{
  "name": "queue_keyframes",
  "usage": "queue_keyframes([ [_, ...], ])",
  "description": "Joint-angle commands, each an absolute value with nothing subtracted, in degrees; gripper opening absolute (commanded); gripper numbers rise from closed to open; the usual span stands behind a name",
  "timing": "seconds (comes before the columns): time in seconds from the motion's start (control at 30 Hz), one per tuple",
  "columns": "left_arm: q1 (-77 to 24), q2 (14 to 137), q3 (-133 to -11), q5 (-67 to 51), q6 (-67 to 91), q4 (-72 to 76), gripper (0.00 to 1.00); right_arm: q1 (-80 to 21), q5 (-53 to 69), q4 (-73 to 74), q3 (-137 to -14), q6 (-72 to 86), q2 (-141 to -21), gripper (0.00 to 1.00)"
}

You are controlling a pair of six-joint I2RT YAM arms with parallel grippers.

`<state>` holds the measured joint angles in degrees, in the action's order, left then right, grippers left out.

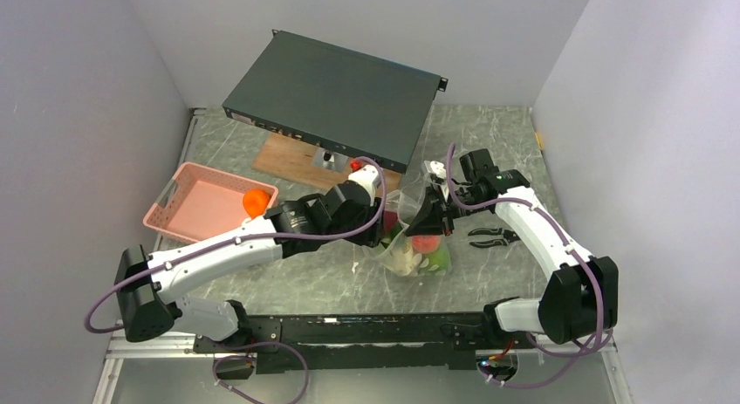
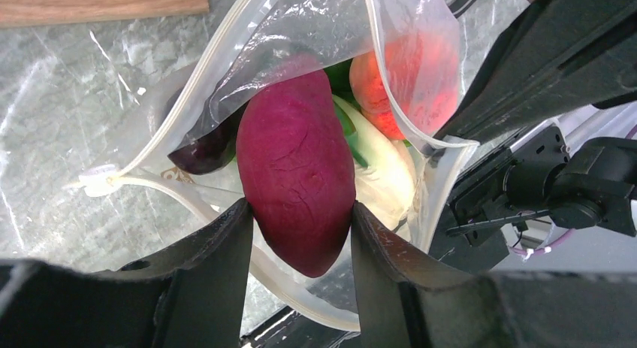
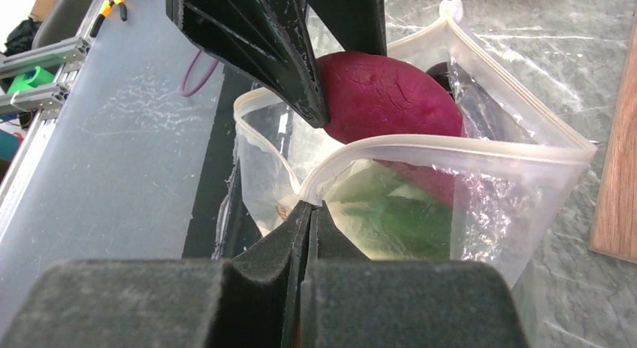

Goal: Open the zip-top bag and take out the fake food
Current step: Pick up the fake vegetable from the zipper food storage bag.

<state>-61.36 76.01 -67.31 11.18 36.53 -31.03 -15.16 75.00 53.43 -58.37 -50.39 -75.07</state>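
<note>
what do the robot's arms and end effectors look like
The left arm and right arm have white link shells with black joint housings and black bases. A thin purple cable loops along each. The left end effector and right end effector have matte black, wedge-shaped fingers with lightly textured faces.

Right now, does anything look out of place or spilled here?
Nothing spilled. The left gripper holds the purple-red piece at the mouth of the open zip-top bag; the right gripper pinches its rim. Only oddity: black pliers lying near the bag, unrelated to food.
</note>
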Motion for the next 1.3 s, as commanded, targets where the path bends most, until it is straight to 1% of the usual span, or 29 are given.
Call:
queue_keyframes([
  [0.0,-61.4,73.9,-67.9,9.3,31.4,-28.7,0.00,-15.3,75.5,53.9,-59.6,-52.6,-75.4,0.00],
  [0.3,-60.8,73.0,-70.0,8.8,27.4,-30.9,0.00,-15.2,75.1,54.1,-59.6,-52.9,-75.4,0.00],
  [0.9,-59.3,66.3,-67.3,2.5,16.4,-30.4,0.00,-15.1,75.0,54.1,-59.8,-53.0,-75.7,0.00],
  [1.1,-59.2,63.7,-67.0,3.7,12.0,-32.7,0.00,-15.1,74.8,54.1,-59.7,-53.1,-75.7,0.00],
  [1.27,-59.0,60.1,-65.7,7.0,8.8,-34.3,0.00,-14.9,74.8,54.2,-59.7,-53.1,-75.8,0.00],
])
